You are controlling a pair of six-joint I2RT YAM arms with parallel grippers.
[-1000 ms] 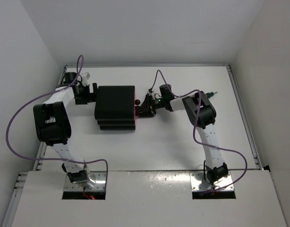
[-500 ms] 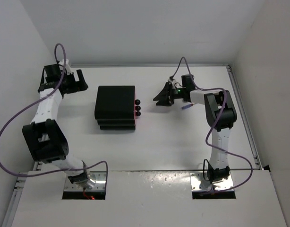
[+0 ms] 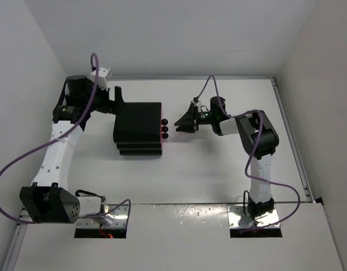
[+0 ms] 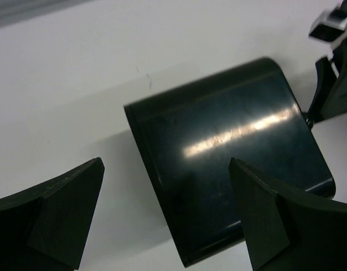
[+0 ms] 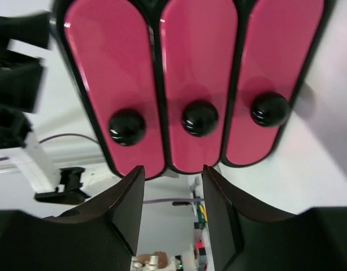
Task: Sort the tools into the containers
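Now the right arm (image 3: 258,135) stretches leftward, the right gripper (image 3: 183,122) aimed at the black stepped three-tier cabinet (image 3: 138,119) mid-table, jaws partly spread, empty. Its three magenta-pink drawers (image 5: 199,73) face right, closed. Over its far-left corner the left gripper (image 4: 166,169) hangs spread wide.

The left arm (image 3: 55,152) reaches along the table's left edge toward the far-left corner, wrist turned rightward, the left gripper (image 4: 166,164) spread wide and empty. The right arm (image 3: 258,164) bends from the near edge, forearm pointing left, the right gripper (image 5: 172,169) parted, gripping nothing.
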